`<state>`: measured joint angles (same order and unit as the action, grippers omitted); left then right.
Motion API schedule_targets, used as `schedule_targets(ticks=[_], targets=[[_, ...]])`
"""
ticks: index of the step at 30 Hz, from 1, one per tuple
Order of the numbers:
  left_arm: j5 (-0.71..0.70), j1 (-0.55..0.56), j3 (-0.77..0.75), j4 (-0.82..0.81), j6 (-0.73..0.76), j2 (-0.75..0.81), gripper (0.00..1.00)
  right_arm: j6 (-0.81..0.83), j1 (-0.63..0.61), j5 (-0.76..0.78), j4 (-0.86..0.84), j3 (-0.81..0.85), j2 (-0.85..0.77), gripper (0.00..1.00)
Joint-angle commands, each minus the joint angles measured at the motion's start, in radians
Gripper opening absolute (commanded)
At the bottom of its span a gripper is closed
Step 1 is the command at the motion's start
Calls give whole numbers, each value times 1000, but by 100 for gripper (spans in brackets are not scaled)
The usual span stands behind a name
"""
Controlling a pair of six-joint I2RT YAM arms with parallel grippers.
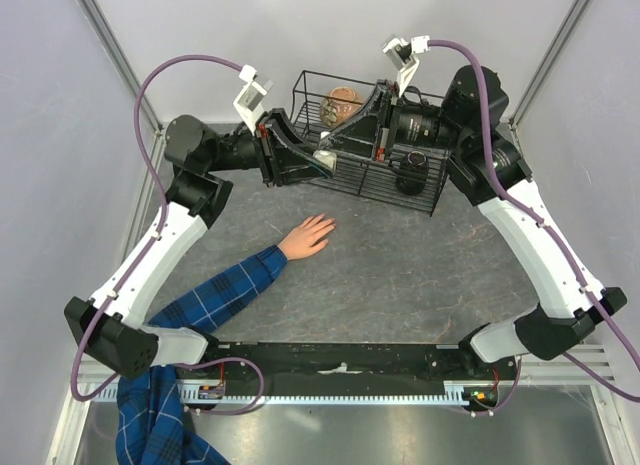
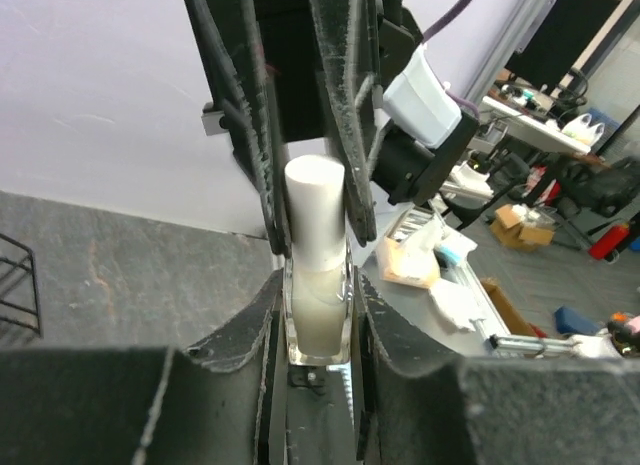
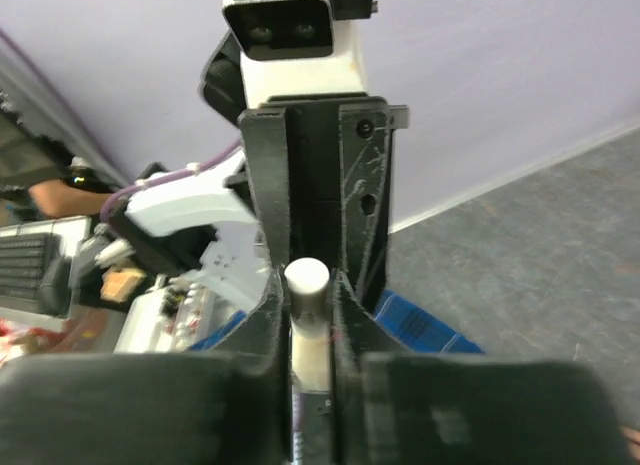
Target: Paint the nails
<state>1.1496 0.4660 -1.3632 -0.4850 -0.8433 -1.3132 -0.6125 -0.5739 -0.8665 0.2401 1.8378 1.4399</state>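
A light skin-coloured hand (image 1: 308,235) with a blue plaid sleeve (image 1: 225,290) lies flat mid-table; its nails (image 1: 330,223) are too small to make out. My left gripper (image 1: 318,163) (image 2: 320,295) is shut on a small clear bottle (image 2: 318,320) of pale liquid, held in the air in front of the wire basket. The bottle's white cap (image 2: 314,200) (image 3: 306,278) points at my right gripper (image 1: 332,140) (image 3: 310,305), whose fingers (image 2: 350,135) are nearly shut. The two grippers meet nose to nose well beyond the hand.
A black wire basket (image 1: 440,190) at the back holds a round orange-brown pot and a black round object (image 1: 413,170). Grey walls close in left, right and behind. The sleeve trails off the near left edge (image 1: 150,415).
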Motion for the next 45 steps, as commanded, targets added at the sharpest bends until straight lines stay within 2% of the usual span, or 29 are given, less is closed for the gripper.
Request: schedule_targets(ticks=[1,2,3,4,5,6,7,8,9,11,12,15,16,17,18,19,21,23,24,25,29,31,34,35,38,39,42,45], targets=[[-181,9,-149,343,257,15,2,138,-44,149,185,102,25,0],[-258,22,-174,430,338,17,2,187,-59,223,242,156,37,0],[-503,46,-227,623,528,20,2,280,-122,315,304,187,43,0],[-662,133,-252,685,621,17,2,327,-171,629,430,222,63,0],[-812,176,-273,715,751,0,2,361,-228,797,485,298,77,0],[-1014,213,-310,735,801,-10,2,376,-353,1022,586,340,95,0],[-1089,280,-329,746,837,-30,2,388,-413,1365,629,421,138,0],[-1137,308,-347,749,898,-44,2,407,-478,1534,662,454,160,0],[-1197,333,-382,749,921,-78,2,431,-592,1660,703,484,181,0],[-1214,387,-407,750,957,-104,2,480,-667,1861,712,526,220,0],[-1187,395,-418,750,951,-124,2,482,-700,1874,708,529,223,0],[-1061,395,-406,755,931,-127,2,490,-698,1842,661,506,202,1],[-1021,392,-398,757,931,-115,2,496,-693,1813,638,477,173,17],[-978,388,-389,757,928,-107,2,490,-689,1774,615,456,154,27],[-882,385,-370,757,925,-98,2,481,-658,1661,570,433,134,37],[-836,373,-360,758,918,-75,2,479,-640,1609,547,378,88,53],[-696,346,-318,735,865,-48,2,473,-588,1487,493,333,47,64],[-633,292,-286,708,784,-5,2,477,-552,1396,467,285,-12,75],[-558,269,-249,673,758,8,2,479,-517,1361,444,272,-30,76],[-515,219,-231,651,727,21,2,479,-491,1259,433,244,-67,80],[-222,88,-127,463,487,72,2,461,-357,938,404,213,-122,85],[-142,39,-103,338,361,74,2,438,-305,829,406,222,-113,88],[-42,5,-64,174,203,62,2,370,-236,527,401,244,-76,88],[-12,2,-42,136,169,62,2,352,-204,479,393,245,-67,88],[27,-1,-13,-22,41,46,2,269,-155,317,316,233,-36,82],[35,-1,-10,-44,18,42,2,249,-146,302,303,232,-26,74],[41,-1,-5,-56,-5,40,2,201,-107,253,246,200,-22,62],[38,-1,-4,-55,-5,45,2,172,-90,171,222,183,-4,57]])
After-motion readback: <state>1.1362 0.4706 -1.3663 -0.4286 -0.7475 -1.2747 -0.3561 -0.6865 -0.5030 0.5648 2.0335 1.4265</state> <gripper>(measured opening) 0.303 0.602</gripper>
